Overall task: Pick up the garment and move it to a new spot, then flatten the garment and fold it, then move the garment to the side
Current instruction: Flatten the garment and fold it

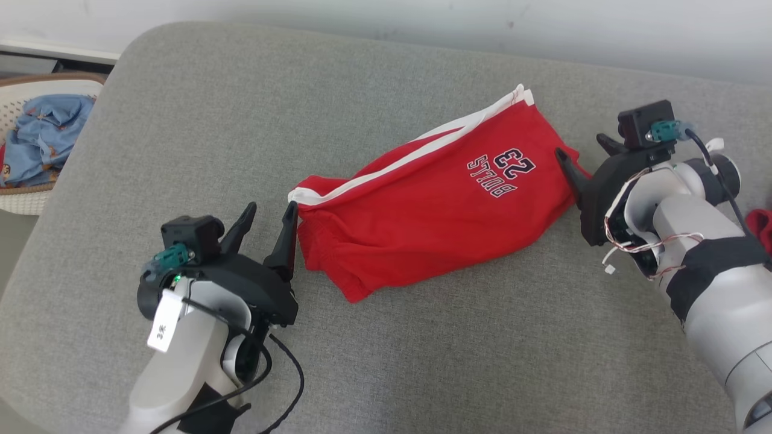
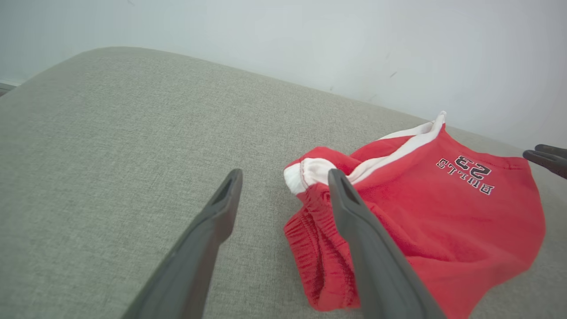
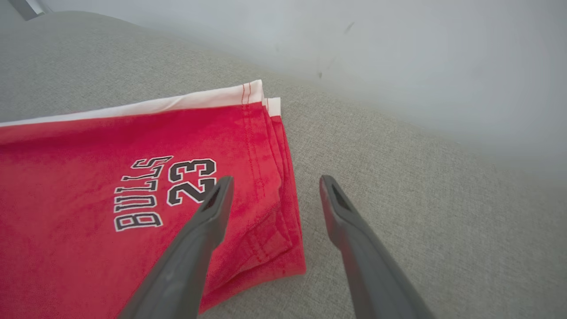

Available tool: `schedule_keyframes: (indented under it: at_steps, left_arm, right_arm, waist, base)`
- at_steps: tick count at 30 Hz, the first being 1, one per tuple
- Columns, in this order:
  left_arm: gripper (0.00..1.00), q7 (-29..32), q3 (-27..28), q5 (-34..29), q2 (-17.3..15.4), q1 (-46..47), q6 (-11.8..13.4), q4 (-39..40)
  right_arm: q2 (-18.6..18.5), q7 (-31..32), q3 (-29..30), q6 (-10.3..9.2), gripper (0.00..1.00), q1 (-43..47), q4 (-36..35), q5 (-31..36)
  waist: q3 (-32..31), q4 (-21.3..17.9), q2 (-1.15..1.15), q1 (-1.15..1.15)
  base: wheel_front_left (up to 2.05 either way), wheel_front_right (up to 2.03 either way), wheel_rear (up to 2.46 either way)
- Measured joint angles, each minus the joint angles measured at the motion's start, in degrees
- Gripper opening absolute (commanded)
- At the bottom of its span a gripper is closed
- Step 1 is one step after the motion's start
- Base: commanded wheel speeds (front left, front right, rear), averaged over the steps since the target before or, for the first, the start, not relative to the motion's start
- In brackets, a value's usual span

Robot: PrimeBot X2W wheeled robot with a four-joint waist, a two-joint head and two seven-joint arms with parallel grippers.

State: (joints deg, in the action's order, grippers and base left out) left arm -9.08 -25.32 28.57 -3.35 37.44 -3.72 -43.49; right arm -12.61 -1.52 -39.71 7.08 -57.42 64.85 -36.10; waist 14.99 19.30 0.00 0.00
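The garment (image 1: 434, 199) is a pair of red shorts with white side stripes and "BULLS 23" printed in black, lying folded on the grey cushion (image 1: 241, 108). My left gripper (image 1: 269, 212) stands open at the waistband end, one finger beside the fabric, nothing held. In the left wrist view the garment (image 2: 443, 212) lies to the right of my left gripper (image 2: 285, 176). At the hem end my right gripper (image 1: 582, 147) is open. In the right wrist view the right gripper (image 3: 274, 182) hovers over the hem of the garment (image 3: 88, 186), nothing between its fingers.
A white basket (image 1: 24, 202) holding blue clothing (image 1: 45, 135) sits off the cushion's left edge. A pale wall (image 1: 482, 24) runs behind the cushion. A small red item (image 1: 761, 226) shows at the right edge behind my right arm.
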Motion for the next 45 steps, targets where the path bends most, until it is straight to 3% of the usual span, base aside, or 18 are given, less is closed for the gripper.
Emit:
schedule_keyframes:
  at_steps: [9,21,29,37,38,39,40,45]
  left_arm:
    - [1.0,-3.52,-0.44,-1.87,-0.31,-3.29,1.45,2.13]
    - [1.0,-5.06,-1.58,-2.64,0.32,-8.05,2.78,10.31]
    - [1.0,-5.1,-0.89,-2.66,0.3,-11.44,3.78,14.69]
    - [1.0,-5.26,-0.08,-2.66,-0.05,-12.94,4.3,17.5]
    - [1.0,-5.26,0.02,-2.66,-0.1,-13.13,4.34,17.92]
    - [1.0,-5.26,0.1,-2.66,-0.14,-13.37,4.43,18.24]
    - [1.0,-5.26,0.16,-2.66,-0.2,-13.59,4.6,18.45]
    - [1.0,-5.3,0.71,-2.66,-0.46,-14.15,4.95,19.36]
  right_arm:
    - [-0.31,-0.9,0.2,0.0,1.0,2.04,1.1,-1.77]
    - [-2.19,-0.42,1.09,0.0,1.0,4.54,4.39,-3.7]
    - [-2.3,2.07,0.75,0.0,1.0,5.14,6.06,-3.81]
    - [-1.8,7.32,-0.14,-0.12,1.0,4.29,7.54,-3.8]
    - [-1.79,7.86,-0.16,-0.12,0.54,4.22,7.57,-3.8]
    - [-1.77,8.36,-0.19,-0.23,0.35,4.17,7.62,-3.8]
    - [-1.71,8.94,-0.3,-0.26,0.03,4.09,7.65,-3.8]
    - [-1.31,10.2,-0.52,-0.26,0.0,4.03,7.71,-3.8]
  waist:
    - [-1.55,-0.07,0.0,0.0]
    - [-1.93,4.01,0.0,0.0]
    - [-2.22,7.18,0.0,0.0]
    - [-2.07,7.49,0.0,-0.01]
    - [-2.06,7.45,0.0,0.0]
    - [-2.06,7.41,0.0,0.0]
    - [-2.07,7.37,0.0,0.0]
    - [-2.43,7.11,0.0,0.01]
  base:
    - [0.0,0.0,0.0]
    - [0.0,0.0,0.0]
    - [0.0,0.0,0.0]
    - [0.0,0.0,0.0]
    - [0.0,0.0,0.0]
    - [0.0,0.0,0.0]
    - [0.0,0.0,0.0]
    - [0.0,0.0,0.0]
